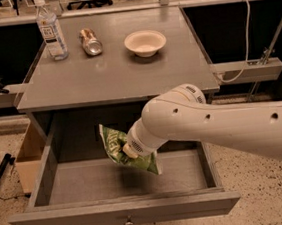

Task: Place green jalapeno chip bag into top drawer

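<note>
The green jalapeno chip bag hangs tilted in the air over the middle of the open top drawer, above its bare grey floor. My gripper is at the end of the white arm that reaches in from the right. It is shut on the middle of the bag, and the wrist hides most of the fingers. The drawer is pulled fully out, with its small round knob at the front centre.
On the grey tabletop above the drawer stand a water bottle, a metallic can lying on its side and a white bowl. A cardboard box sits on the floor to the left. A cable hangs at the right.
</note>
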